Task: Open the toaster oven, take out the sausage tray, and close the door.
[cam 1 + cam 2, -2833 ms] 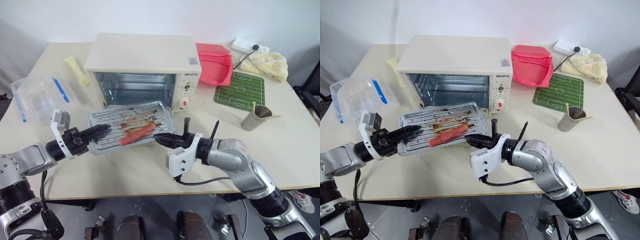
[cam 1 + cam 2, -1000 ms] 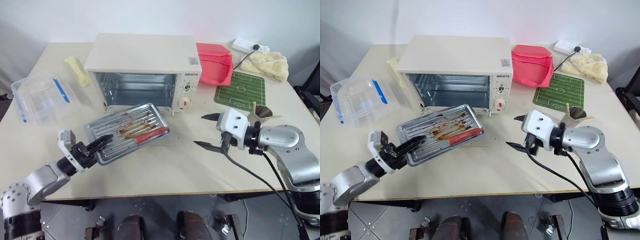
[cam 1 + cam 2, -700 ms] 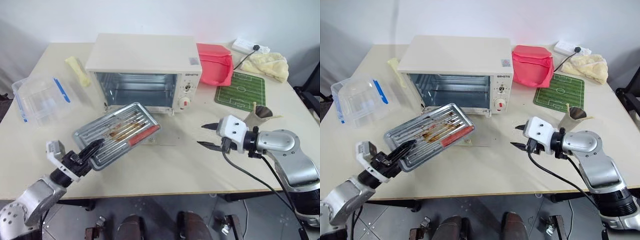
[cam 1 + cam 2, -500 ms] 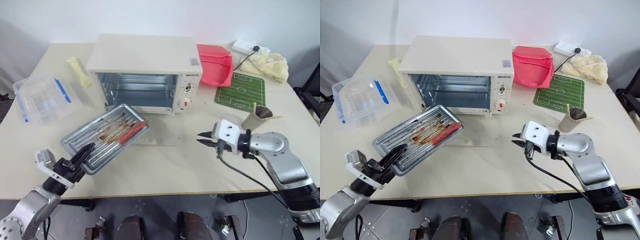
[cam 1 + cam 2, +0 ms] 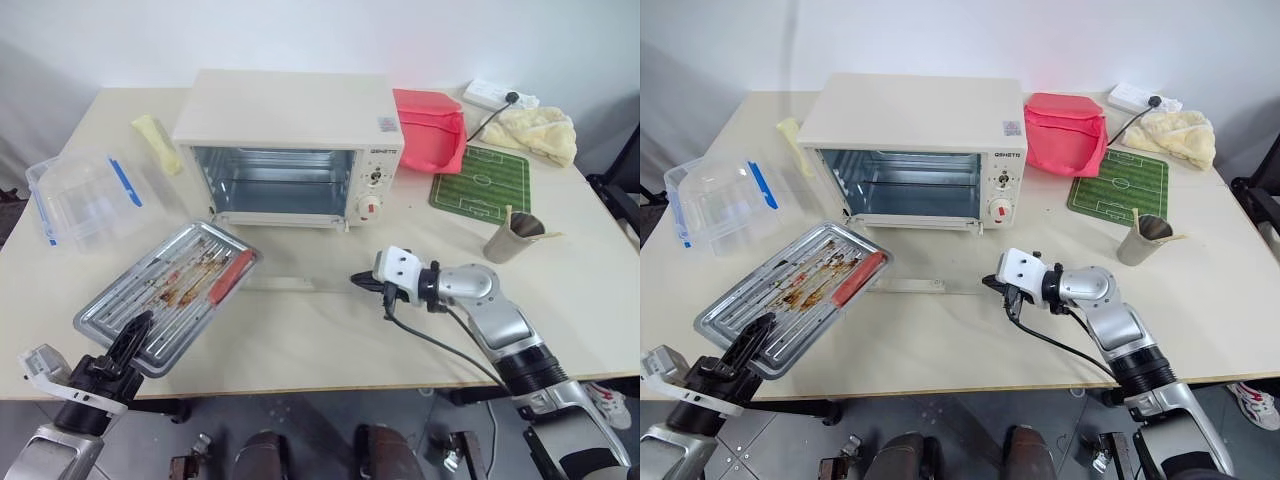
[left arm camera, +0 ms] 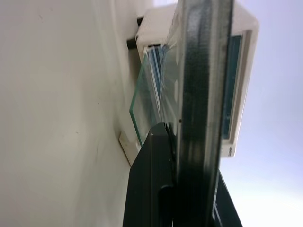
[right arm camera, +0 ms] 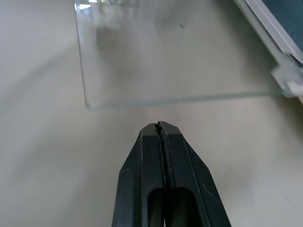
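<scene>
Counting one toaster oven (image 5: 290, 140) | one sausage tray (image 5: 165, 295) | one sausage (image 5: 228, 277)

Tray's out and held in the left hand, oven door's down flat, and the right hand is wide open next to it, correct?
Not quite. The right hand is shut, fingers pressed together, as the right wrist view shows. The rest holds: the left hand grips the sausage tray, and the door lies open and flat.

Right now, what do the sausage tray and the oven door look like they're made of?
The sausage tray looks like thin metal, silver and shiny: ridged bottom, bright reflections, brown grease stains. The door, lying open flat on the table, looks like clear glass: the tabletop shows through it, and its edge shows greenish in the right wrist view. Its small front handle seems cream plastic, though that is less certain.
</scene>
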Robot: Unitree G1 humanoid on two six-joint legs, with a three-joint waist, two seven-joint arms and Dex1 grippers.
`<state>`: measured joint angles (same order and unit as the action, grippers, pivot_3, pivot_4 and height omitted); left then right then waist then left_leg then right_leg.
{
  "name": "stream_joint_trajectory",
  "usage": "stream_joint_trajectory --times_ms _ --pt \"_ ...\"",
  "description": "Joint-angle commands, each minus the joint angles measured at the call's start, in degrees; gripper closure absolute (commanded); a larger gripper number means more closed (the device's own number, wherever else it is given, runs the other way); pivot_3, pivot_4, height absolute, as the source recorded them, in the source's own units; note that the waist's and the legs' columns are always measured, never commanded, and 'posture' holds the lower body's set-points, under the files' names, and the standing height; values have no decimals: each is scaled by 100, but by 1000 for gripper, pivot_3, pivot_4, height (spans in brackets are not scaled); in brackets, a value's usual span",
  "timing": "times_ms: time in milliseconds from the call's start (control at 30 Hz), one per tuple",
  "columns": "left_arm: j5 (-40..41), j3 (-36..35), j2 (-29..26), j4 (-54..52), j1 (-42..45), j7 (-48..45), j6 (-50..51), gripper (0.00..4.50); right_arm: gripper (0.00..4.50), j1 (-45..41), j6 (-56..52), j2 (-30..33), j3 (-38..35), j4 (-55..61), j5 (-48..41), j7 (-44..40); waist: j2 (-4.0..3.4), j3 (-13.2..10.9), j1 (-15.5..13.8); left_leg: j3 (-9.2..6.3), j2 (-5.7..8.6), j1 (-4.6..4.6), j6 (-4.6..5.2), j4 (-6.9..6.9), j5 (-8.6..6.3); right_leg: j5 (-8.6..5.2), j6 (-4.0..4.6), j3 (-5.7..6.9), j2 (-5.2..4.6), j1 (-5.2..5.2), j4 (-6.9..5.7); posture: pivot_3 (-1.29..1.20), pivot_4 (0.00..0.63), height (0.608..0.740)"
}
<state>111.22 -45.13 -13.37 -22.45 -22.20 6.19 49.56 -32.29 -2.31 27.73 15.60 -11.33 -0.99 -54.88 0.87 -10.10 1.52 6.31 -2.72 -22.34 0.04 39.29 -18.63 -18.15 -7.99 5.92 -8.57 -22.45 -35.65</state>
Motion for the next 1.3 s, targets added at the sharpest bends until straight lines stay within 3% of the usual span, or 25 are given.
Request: stream_joint_trajectory --times_ms 33,700,1000,1300 --pt "178 -292 160 -356 -279 -111 -280 4500 4467 -238 138 -244 13 -13 -63 16 0 0 7 0 -1 0 0 0 0 -1 2 0 0 0 0 0 150 740" --pt "178 -885 754 -596 -868 -297 -761 4500 4467 -417 284 -231 -92 -183 -95 -444 0 0 12 4 -3 0 1 -9 -4 -7 14 2 1 -4 7 0 150 740" --pt "178 -754 1340 -1041 -1393 -391 -1215 4500 4467 -565 290 -241 -107 -327 -157 -627 0 0 12 9 -3 0 6 -9 -7 -14 26 0 -1 -4 12 0 150 740" --pt "178 -587 1400 -1158 -1639 -418 -1433 4500 4467 -1089 -52 -205 -313 -269 -459 -920 -1 -1 26 13 -6 0 8 -9 -13 -20 38 0 0 -7 19 0 150 740"
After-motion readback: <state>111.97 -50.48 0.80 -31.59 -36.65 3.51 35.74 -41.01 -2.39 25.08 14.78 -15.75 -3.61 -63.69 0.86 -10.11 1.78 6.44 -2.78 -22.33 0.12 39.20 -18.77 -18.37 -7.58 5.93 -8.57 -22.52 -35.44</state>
